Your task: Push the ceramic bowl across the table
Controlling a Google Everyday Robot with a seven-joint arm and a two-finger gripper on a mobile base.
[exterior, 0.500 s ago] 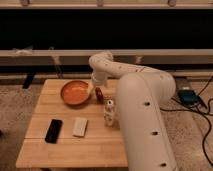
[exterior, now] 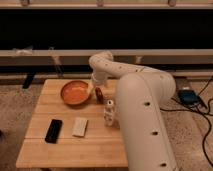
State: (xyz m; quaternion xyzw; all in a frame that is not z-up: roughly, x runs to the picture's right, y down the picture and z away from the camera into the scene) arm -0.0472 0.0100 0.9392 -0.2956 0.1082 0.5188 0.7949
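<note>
Your ceramic bowl (exterior: 75, 93) sits toward 11 o'clock on the surface (exterior: 65, 150). The gripper (exterior: 93, 90) is low at the bowl's 3 o'clock rim, likely placed there to shove it toward 9. You can't tell whether it is open or closed.

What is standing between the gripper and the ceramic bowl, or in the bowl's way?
A small dark-brown object at the bowl's 3 o'clock rim. The gripper is at the rim of the ceramic bowl. The table on the bowl's other side looks bare; the black phone lies nearer the front edge.
</note>
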